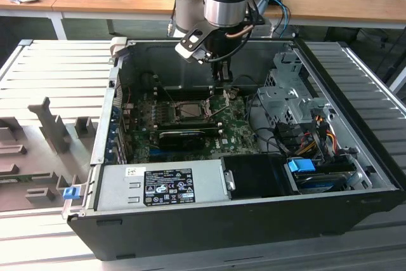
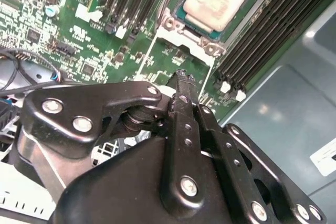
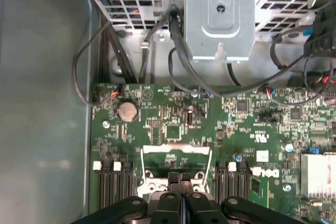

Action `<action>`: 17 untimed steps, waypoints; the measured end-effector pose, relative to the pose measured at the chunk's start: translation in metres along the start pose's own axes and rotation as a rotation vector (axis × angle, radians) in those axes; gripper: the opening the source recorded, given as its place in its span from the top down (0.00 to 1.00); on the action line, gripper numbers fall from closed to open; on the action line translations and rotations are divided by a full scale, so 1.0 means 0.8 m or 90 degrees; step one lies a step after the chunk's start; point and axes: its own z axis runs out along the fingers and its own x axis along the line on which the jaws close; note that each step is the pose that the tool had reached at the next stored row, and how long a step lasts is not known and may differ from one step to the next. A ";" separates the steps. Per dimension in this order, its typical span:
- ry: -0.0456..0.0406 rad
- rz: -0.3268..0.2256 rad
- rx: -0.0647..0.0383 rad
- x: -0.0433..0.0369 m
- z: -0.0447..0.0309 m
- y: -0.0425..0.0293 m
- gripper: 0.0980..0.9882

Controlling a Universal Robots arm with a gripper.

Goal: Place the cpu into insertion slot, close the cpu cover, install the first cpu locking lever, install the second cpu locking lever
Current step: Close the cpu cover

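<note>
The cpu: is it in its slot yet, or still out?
In. The second wrist view shows the cpu lying flat inside the grey-rimmed insertion slot.

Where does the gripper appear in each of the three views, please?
Exterior view: the gripper hangs over the motherboard inside the open case.
Second wrist view: the gripper, jaws shut, points down near the cpu.
First wrist view: the gripper sits between two banks of memory slots.
Shared landmark: those black memory slots.

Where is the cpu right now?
In the second wrist view the cpu lies seated in the insertion slot, flanked by black memory slots on both sides; the gripper hovers close beside the socket's frame.
</note>
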 end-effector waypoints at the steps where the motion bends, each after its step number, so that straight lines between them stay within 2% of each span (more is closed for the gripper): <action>1: 0.0000 0.000 0.000 0.000 0.0000 0.0005 0.99; 6: 0.0000 0.000 0.000 0.000 0.0005 0.0096 0.99; 12: 0.0000 0.000 0.000 0.000 0.0009 0.0154 0.99; 17: -0.0002 0.000 0.000 -0.001 0.0039 0.0290 0.99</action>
